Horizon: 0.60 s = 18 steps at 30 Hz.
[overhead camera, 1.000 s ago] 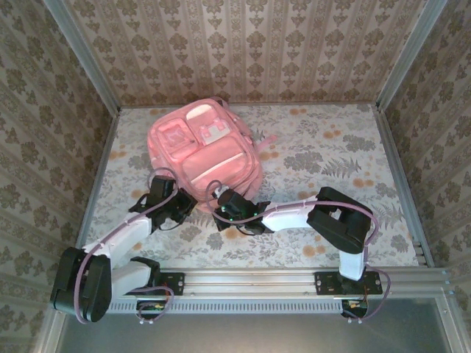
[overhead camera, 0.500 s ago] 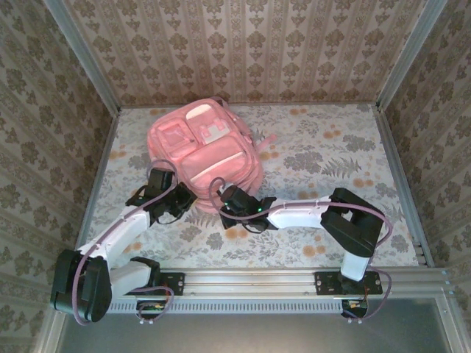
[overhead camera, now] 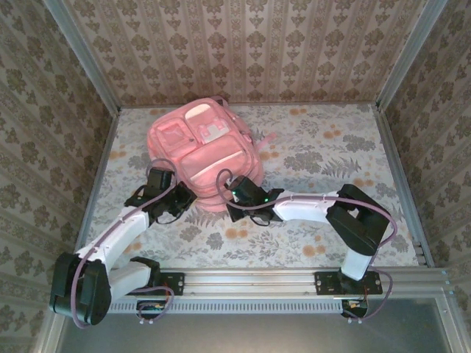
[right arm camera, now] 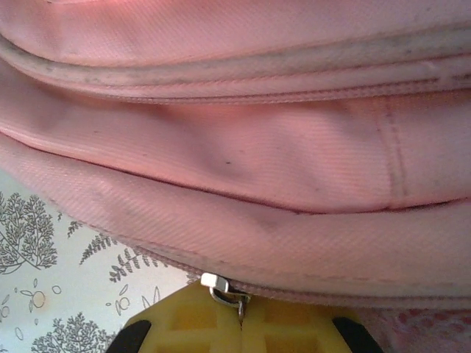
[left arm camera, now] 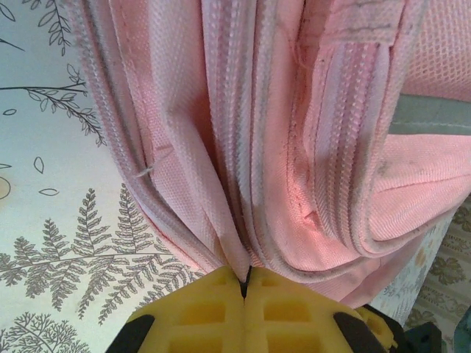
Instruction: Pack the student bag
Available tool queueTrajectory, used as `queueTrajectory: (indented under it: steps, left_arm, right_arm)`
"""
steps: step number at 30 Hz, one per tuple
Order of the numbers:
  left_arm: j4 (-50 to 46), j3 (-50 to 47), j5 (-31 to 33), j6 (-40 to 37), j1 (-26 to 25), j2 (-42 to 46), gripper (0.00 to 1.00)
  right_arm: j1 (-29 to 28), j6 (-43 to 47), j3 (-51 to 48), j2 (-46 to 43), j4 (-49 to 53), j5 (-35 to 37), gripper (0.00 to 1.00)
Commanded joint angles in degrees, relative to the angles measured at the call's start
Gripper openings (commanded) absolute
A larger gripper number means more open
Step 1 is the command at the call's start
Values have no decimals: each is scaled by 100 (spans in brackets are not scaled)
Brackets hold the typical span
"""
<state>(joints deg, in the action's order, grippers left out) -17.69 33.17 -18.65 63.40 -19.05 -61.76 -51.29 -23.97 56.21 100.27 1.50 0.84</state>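
The student bag [overhead camera: 199,147], a large pink backpack, lies flat at the back left of the table, front pockets up. My left gripper [overhead camera: 188,197] is at its near left edge. In the left wrist view the yellow pads [left arm camera: 213,309] are shut on a fold of the bag's pink fabric [left arm camera: 294,132] beside a zip seam. My right gripper [overhead camera: 229,207] is at the bag's near edge, right of the left one. In the right wrist view it [right arm camera: 241,312] is shut on a small metal zipper pull [right arm camera: 221,288] under the bag's bulging side [right arm camera: 257,162].
The table [overhead camera: 331,154] has a floral cloth and is walled by patterned panels on three sides. A pink strap [overhead camera: 266,140] trails from the bag's right side. An aluminium rail [overhead camera: 250,279] with both arm bases runs along the near edge.
The right gripper has slid a little up and to the right along the bag's near edge, its elbow swinging right. The left wrist has risen a little at the bag's edge. Both stayed shut.
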Motion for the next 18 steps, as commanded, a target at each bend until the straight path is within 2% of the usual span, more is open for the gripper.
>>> queueTrajectory:
  steps: [1,8,14,18]
  left_arm:
    - [-137,190,515,-312,169,232,0]
    - [-454,309,504,-759,410,282,0]
    - [-939,485,54,-1318,1209,308,1]
    - [-1572,803,-54,-1684,1719,378,10]
  right_arm:
    - [267,306,-137,-251,579,321,0]
    - [110,785,10,-240,472,-106,0]
    - [-358,-182,899,380,-68,-797,0]
    - [-684,-688,1672,1002,-94,-784,0]
